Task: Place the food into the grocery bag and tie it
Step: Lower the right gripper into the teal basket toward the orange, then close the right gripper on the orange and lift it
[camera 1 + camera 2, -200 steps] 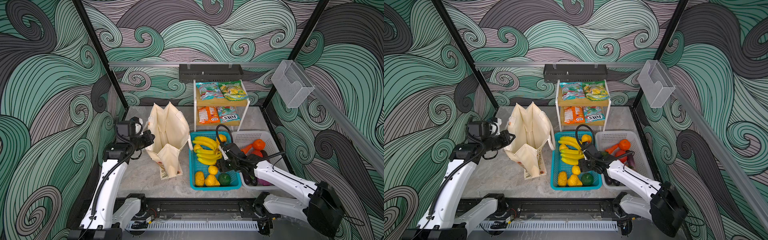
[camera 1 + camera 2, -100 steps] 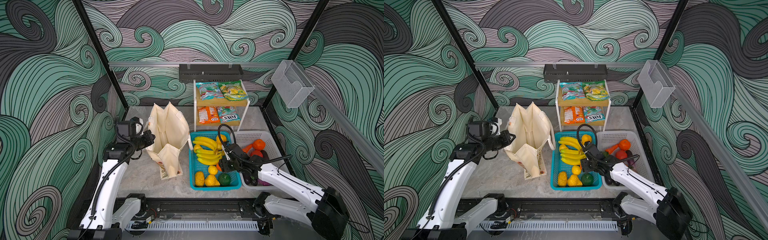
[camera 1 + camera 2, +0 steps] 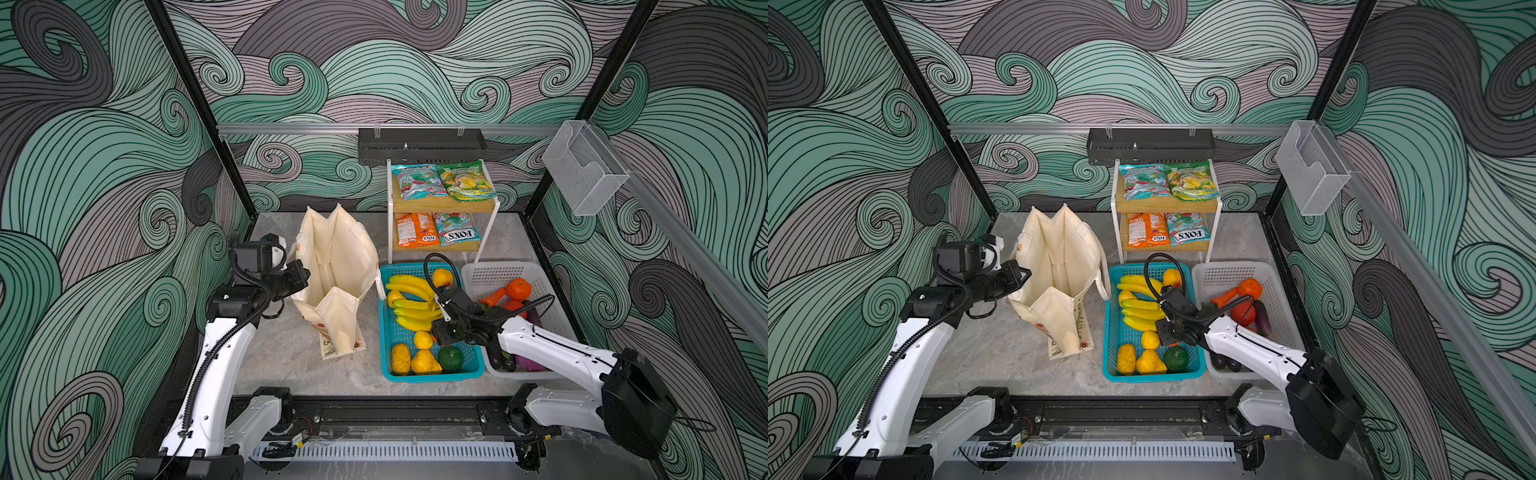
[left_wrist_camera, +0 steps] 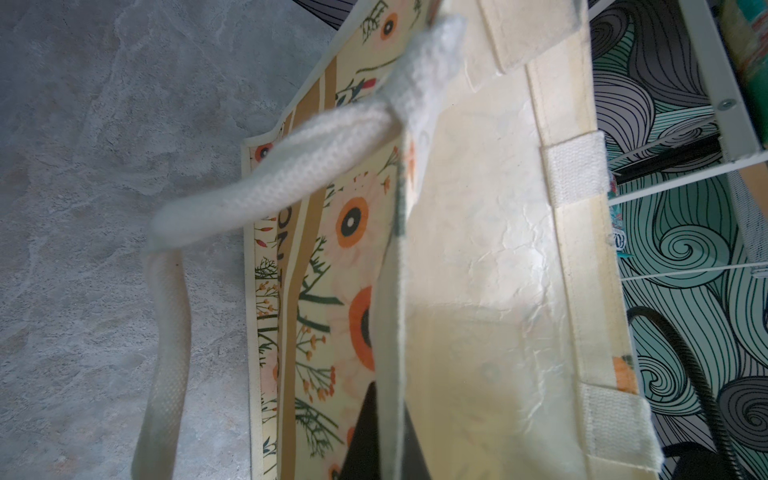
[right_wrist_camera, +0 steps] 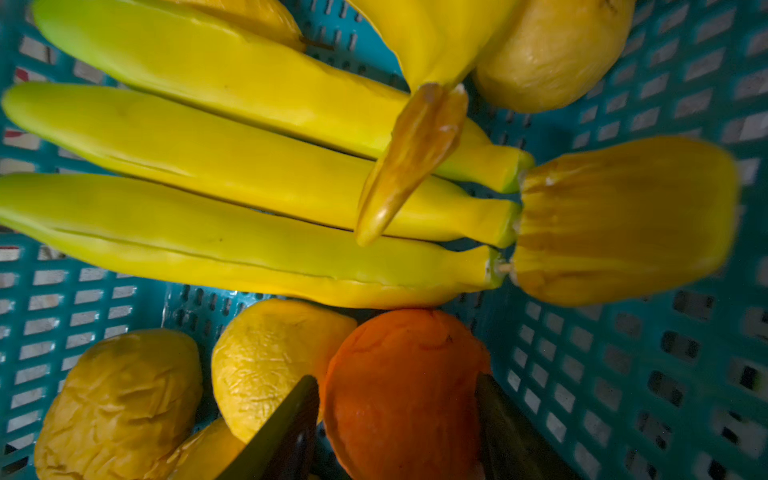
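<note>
On the left of the grey table (image 3: 282,353), the grocery bag (image 3: 332,253) stands with its mouth open, its left rim pinched in the closed left gripper (image 4: 388,436), a white rope handle (image 4: 266,183) hanging outside. Just beside it in the teal basket (image 3: 432,377), the right gripper (image 5: 397,380) straddles an orange fruit (image 5: 407,415) next to the banana bunch (image 5: 249,187); its jaws sit wide, and whether they press the fruit I cannot tell

Orange fruit (image 5: 415,407) and right claw (image 5: 395,378) partly beyond the wrist view's edge
</note>
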